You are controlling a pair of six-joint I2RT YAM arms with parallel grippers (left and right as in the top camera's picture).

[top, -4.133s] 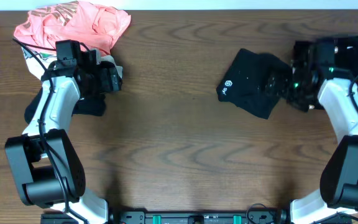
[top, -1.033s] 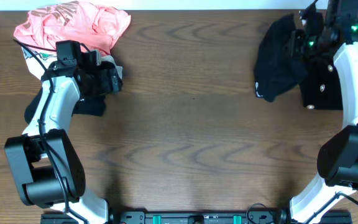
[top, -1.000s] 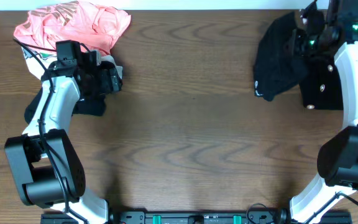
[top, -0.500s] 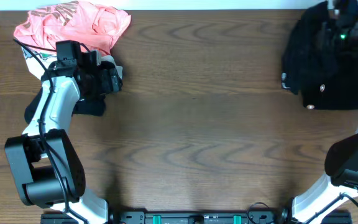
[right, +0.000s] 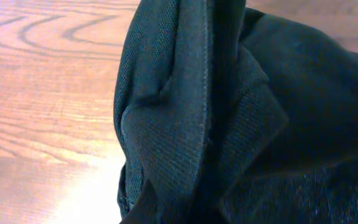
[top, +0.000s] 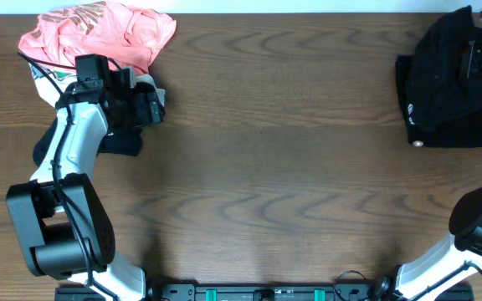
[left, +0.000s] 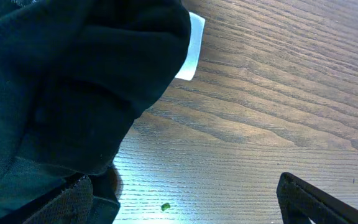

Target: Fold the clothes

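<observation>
Left gripper point(left: 191, 202): fingers spread, released, beside dark garment point(left: 61, 93), far left.
Right gripper point(top: 479, 52): clenched, fingers buried in fabric.
Black shirt point(top: 442, 84): bunched in that grip, far right of table point(top: 266, 167).
Pink garment point(top: 99, 33): crumpled, far left corner.

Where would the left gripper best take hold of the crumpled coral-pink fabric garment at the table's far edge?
The crumpled coral-pink fabric garment: probably pinch its loose lobe nearest the table's middle, coming down from above. That lobe lies on bare brown wooden table, clear of the dark cloth beside the open left gripper.
</observation>
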